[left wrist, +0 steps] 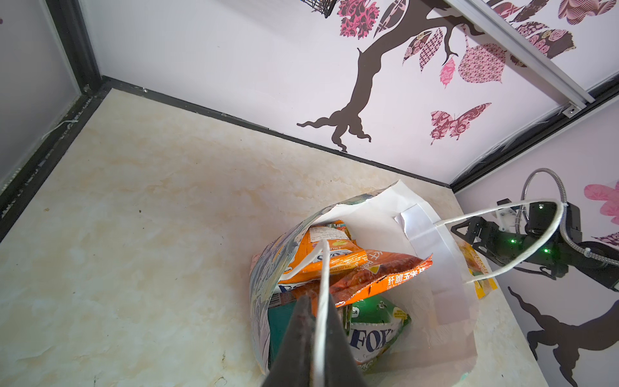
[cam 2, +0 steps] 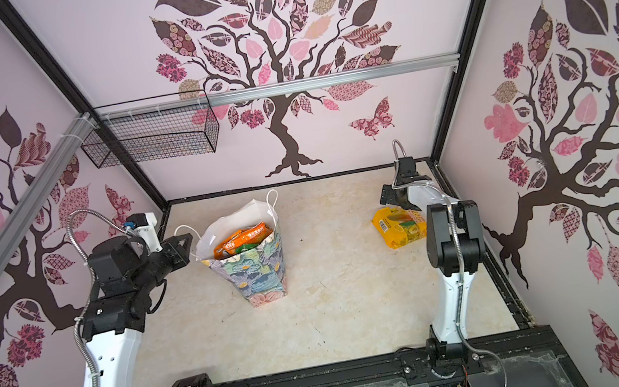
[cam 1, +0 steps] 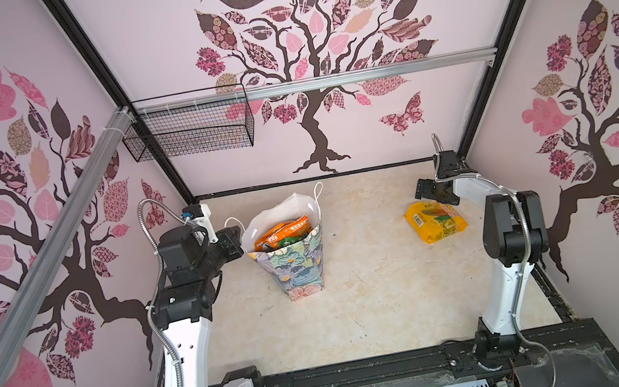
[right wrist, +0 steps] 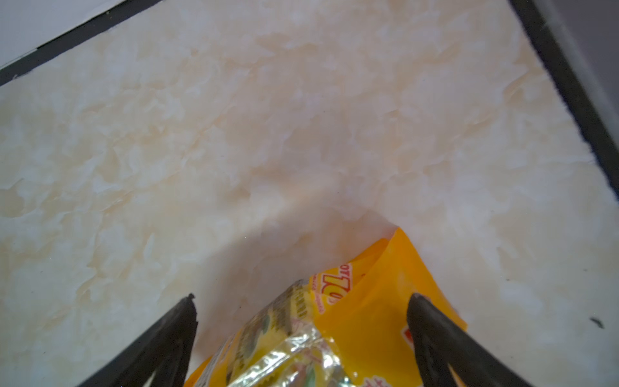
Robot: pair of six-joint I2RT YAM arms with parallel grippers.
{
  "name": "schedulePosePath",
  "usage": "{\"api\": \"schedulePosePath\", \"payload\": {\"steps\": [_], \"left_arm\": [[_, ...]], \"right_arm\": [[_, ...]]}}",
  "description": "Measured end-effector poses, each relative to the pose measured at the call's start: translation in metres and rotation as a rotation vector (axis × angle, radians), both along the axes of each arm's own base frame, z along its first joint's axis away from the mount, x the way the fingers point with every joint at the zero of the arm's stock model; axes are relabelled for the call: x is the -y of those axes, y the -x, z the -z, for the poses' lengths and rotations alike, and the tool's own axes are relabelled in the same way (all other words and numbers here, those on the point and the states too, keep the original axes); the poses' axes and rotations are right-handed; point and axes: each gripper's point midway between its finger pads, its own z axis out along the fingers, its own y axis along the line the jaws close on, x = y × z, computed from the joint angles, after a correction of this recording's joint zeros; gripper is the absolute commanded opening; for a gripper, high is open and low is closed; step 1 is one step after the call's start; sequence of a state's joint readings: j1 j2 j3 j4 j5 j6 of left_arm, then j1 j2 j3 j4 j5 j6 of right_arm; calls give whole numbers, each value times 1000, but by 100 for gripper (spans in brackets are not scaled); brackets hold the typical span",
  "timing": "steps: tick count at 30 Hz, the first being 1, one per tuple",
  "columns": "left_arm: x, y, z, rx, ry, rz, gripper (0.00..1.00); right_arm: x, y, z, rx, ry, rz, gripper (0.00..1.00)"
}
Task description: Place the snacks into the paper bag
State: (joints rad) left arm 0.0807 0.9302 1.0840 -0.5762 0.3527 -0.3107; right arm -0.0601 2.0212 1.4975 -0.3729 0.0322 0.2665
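The paper bag (cam 1: 299, 267) stands left of centre in both top views; 1 green packet (left wrist: 375, 335) inside reads "FOX'S". The left gripper (left wrist: 316, 303) pinches its cord handle (left wrist: 322, 278). The right gripper (right wrist: 301, 298) is spread over 1 yellow packet (cam 1: 436, 221) at centre right.

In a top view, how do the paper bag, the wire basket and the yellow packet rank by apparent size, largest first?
Largest: paper bag and wire basket. They look alike, and the basket hangs higher up, so unranked.
Smallest: yellow packet.

The left arm (cam 1: 185, 349) and right arm (cam 1: 503, 298) share white links, black joints, silver conduits.
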Motion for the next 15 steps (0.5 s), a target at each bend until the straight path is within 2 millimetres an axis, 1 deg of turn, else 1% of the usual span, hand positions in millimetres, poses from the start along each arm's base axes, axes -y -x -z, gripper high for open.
{"api": "schedulePosePath", "payload": {"steps": [4, 8, 11, 15], "left_arm": [[1, 0, 0, 0, 2, 3, 10], [1, 0, 0, -1, 6, 7, 10], [1, 0, 0, -2, 7, 7, 10], [1, 0, 0, -2, 6, 7, 10]], "right_arm": [[-17, 9, 14, -31, -65, -49, 97], [-36, 13, 18, -35, -107, -95, 96], [-58, 22, 20, -32, -125, -143, 96], [-97, 46, 19, -37, -165, -215, 96]]}}
